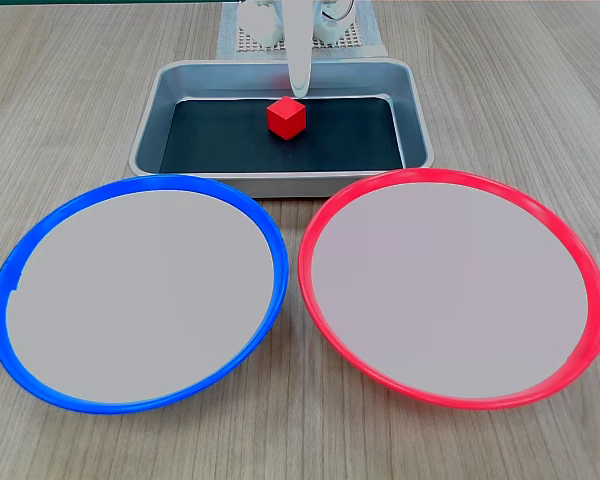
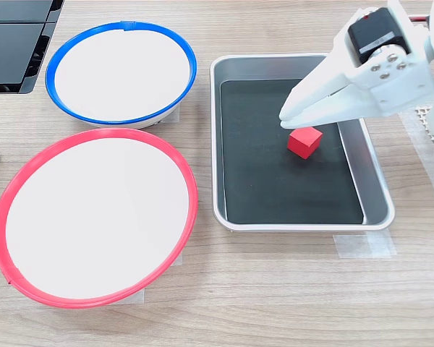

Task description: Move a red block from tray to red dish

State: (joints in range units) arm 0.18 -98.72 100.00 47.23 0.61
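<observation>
In the first exterior view, the small red cube (image 1: 286,117) sits on the silver metal tray's (image 1: 413,120) black floor, directly under the white pincer (image 1: 298,88). In the second exterior view, the pincer (image 2: 284,118) hangs just beside the cube (image 2: 304,142), toward the second exterior view's upper left; whether it is parted, I cannot tell. The red-rimmed round dish (image 2: 188,188) lies empty, well apart.

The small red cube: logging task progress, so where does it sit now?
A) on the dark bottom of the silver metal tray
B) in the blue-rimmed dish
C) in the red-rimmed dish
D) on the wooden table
A: the small red cube rests on the black floor of the silver metal tray; both dishes hold nothing.
</observation>
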